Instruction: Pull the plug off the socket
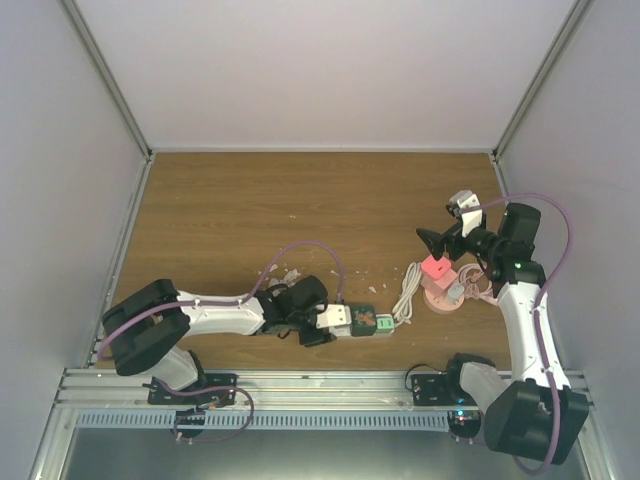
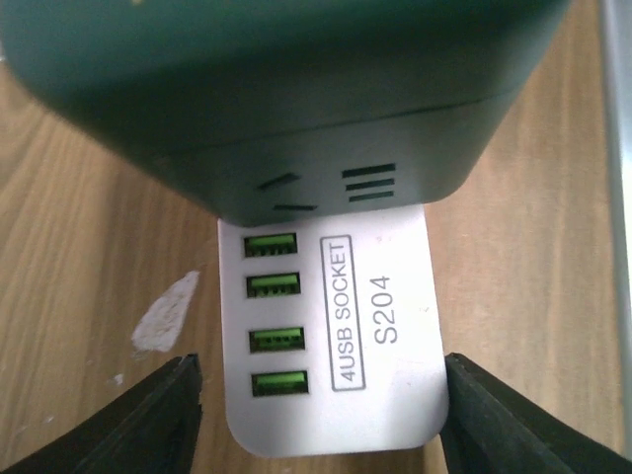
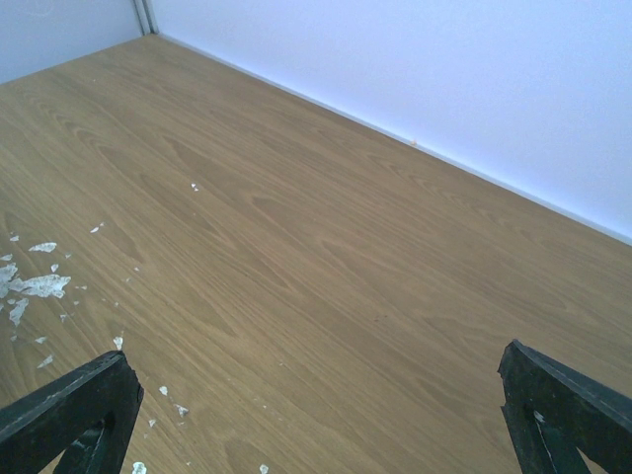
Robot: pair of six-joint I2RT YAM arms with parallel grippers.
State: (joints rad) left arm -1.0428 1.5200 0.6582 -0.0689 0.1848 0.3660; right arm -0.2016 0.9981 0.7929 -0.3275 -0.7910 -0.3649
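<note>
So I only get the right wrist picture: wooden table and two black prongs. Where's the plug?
Observer: Over by the left arm. A green plug sits in a white socket.
Operator: Is anything gripping it?
Observer: The left end effector straddles the white socket, a finger on either side, with a gap showing on one side.
Operator: And my arm, what's near it?
Observer: The right end effector is open, close to a pink block that your view misses.

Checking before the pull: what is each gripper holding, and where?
Left gripper brackets the white USB end of the socket strip, clamping unclear; right gripper holds nothing.
</note>
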